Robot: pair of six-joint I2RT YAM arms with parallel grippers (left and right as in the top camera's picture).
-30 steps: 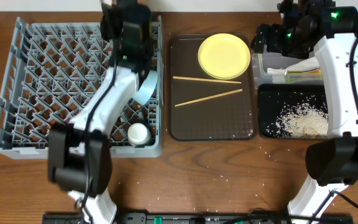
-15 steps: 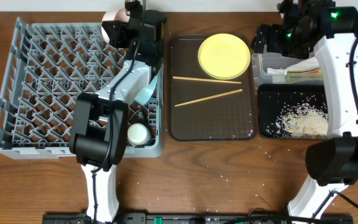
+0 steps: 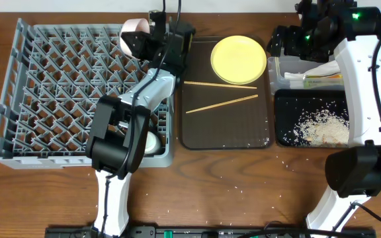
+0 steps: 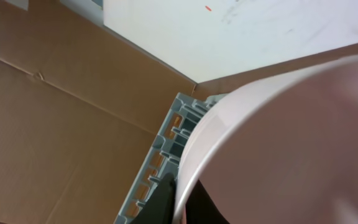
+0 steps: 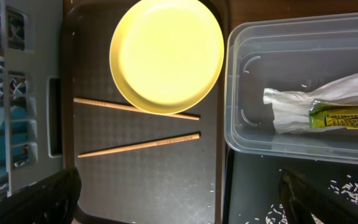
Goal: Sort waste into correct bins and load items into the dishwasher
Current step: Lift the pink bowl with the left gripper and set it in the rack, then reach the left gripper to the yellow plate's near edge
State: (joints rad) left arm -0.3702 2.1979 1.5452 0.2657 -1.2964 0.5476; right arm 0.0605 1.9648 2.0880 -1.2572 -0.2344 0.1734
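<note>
My left gripper (image 3: pixel 145 43) is shut on the rim of the white bowl (image 3: pixel 132 34) and holds it tilted over the far right corner of the grey dish rack (image 3: pixel 38 86). In the left wrist view the bowl (image 4: pixel 291 143) fills the right side, with my fingers (image 4: pixel 178 202) pinching its rim. The light blue bowl (image 3: pixel 156 96) and the small white cup (image 3: pixel 149 141) sit in the rack. The yellow plate (image 3: pixel 238 59) and two chopsticks (image 3: pixel 220 84) lie on the brown tray. My right gripper (image 3: pixel 283 43) is open and empty above them. The wrapper (image 5: pixel 328 106) lies in the clear tub (image 5: pixel 241 93); rice (image 3: pixel 321 127) is in the black tray (image 3: pixel 284 119).
The brown serving tray (image 3: pixel 225 132) lies between the rack and the bins. A few rice crumbs are scattered on the tray near its front. Brown cardboard (image 4: pixel 55 112) stands behind the rack's corner.
My left gripper has come down and slightly right near the rack's far right corner, carrying the white bowl. The right arm has not moved.
</note>
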